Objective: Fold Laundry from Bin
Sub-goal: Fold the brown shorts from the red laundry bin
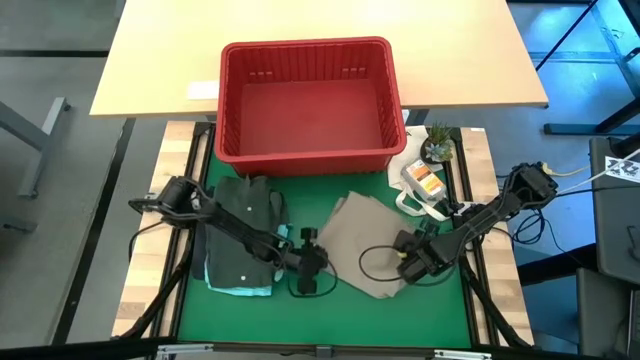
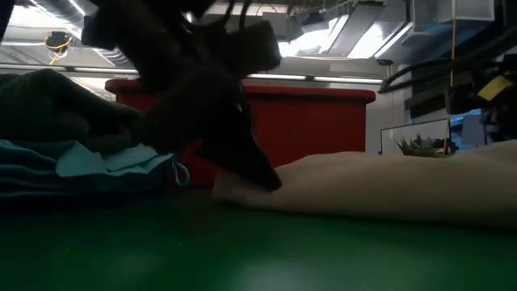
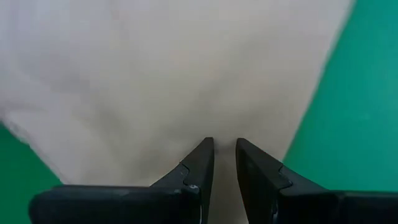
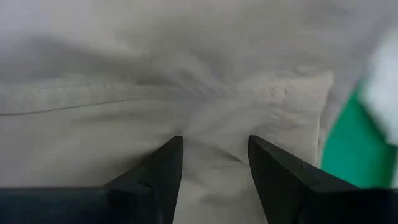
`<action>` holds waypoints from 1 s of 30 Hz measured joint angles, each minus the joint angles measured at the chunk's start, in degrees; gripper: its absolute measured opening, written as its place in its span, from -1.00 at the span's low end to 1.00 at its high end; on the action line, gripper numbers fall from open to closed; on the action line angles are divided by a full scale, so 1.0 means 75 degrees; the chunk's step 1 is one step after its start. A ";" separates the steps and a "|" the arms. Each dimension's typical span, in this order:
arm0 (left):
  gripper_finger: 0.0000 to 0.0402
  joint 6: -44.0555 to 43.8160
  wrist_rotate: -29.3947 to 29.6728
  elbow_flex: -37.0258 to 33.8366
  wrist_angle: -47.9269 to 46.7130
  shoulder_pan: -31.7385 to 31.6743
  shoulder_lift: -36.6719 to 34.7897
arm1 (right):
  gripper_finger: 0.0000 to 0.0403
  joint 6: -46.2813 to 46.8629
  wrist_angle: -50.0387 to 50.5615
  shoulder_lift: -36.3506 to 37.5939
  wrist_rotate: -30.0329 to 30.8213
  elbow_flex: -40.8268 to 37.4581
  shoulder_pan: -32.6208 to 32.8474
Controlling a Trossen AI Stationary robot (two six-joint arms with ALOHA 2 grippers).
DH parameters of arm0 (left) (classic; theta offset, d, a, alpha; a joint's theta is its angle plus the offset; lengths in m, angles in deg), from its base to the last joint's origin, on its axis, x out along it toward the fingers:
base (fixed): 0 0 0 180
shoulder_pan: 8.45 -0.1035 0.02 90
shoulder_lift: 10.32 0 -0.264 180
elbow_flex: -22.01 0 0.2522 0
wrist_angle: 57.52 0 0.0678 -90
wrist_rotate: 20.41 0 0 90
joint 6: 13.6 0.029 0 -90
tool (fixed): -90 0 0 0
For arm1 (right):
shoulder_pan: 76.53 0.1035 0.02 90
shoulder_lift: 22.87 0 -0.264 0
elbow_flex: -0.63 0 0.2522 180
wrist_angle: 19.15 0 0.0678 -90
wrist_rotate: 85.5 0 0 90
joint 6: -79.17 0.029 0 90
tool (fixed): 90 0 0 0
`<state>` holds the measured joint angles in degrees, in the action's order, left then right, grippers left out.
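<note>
The surface (image 1: 195, 300) under me is a green mat, and at its far edge stands the red bin (image 1: 308, 100), which looks emptied: I see only bare floor inside it. On the mat's left side lies a stack of laundry, a dark garment (image 1: 245, 215) on top of a teal one (image 1: 235, 285). In the middle is the beige-tan garment (image 1: 365, 245), spread flat, and that is the piece I am working on. My left tool (image 1: 310, 268) sits low at its near left edge, the jaws drawn narrow with the cloth running right up between the fingertips (image 3: 202, 158); I judge it has a thin fold pinched, though I cannot see the layer itself inside the gap. My right tool (image 1: 412, 265) is at the near right edge, its jaws standing moderately apart with bunched fabric and a seam lying between them; whether it truly grips I cannot tell. The risk, as I see it, is uneven hold: if I lift or sweep both sides and the right one is only resting on the cloth, that corner slips out and the fold goes crooked. A shallow pinch on the left could also let go mid-move. The white bag (image 1: 420, 185) and little plant (image 1: 437, 143) beside my right arm could get snagged.
</note>
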<state>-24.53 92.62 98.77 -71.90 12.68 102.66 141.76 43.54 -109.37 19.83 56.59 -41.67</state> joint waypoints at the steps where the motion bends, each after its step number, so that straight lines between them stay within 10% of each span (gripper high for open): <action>1: -0.68 -0.0053 0.0013 0.0000 -0.0053 -0.0050 0.0032 | -0.09 0.0000 -0.0219 0.0000 -0.0083 0.0000 0.0001; 21: -0.68 -0.0068 0.1363 -0.0001 -0.2407 -0.1106 -0.0157 | -0.09 0.0050 -0.5496 -0.0699 -0.1189 0.0024 0.0002; 30: -0.68 -0.0084 0.1076 -0.0026 -0.3047 -0.0842 -0.1581 | -0.09 -0.0789 -0.4142 -0.0650 -0.1192 0.1553 0.0004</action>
<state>-25.17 100.68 98.58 -94.75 6.37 90.80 135.84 12.48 -114.24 10.89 68.24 -41.63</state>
